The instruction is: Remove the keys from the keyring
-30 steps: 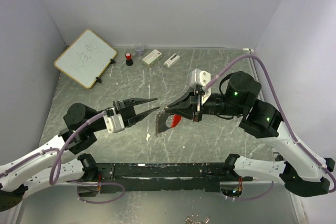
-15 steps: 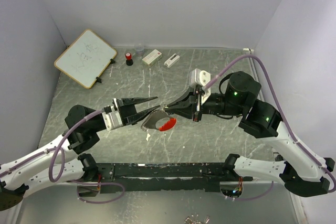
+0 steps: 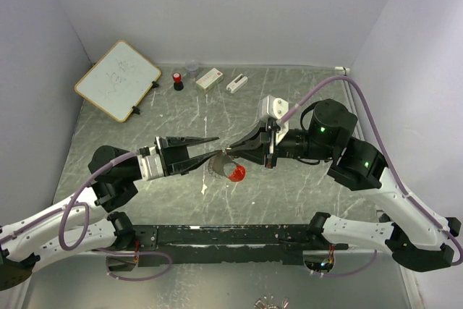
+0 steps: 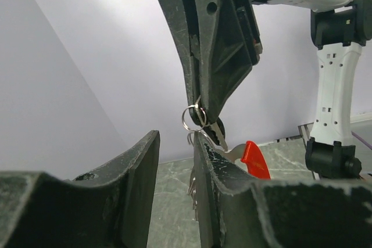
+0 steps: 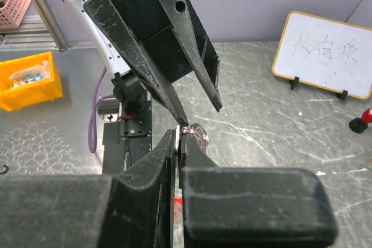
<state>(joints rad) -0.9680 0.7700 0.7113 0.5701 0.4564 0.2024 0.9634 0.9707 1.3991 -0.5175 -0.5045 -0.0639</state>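
My right gripper (image 3: 229,151) is shut on the silvery ring of the keyring (image 3: 226,154) and holds it above the table. The red clip (image 3: 236,173) and a bunch of keys (image 3: 217,165) hang below it. In the right wrist view the ring (image 5: 198,133) sticks out at my closed fingertips (image 5: 181,134). My left gripper (image 3: 215,146) is open, its tips right at the ring. In the left wrist view its fingers (image 4: 206,161) stand apart, the ring (image 4: 193,118) just above them, the red clip (image 4: 254,159) behind the right finger and the keys (image 4: 192,189) partly hidden.
A small whiteboard (image 3: 118,79) stands at the back left. A red-capped black bottle (image 3: 177,80), a clear cup (image 3: 192,69) and two white boxes (image 3: 209,79) (image 3: 236,83) line the back edge. A yellow bin (image 5: 26,79) sits beyond the table.
My left arm has barely moved, keeping its open fingers by the ring. The hanging keys and red clip have swung and turned under my right gripper.
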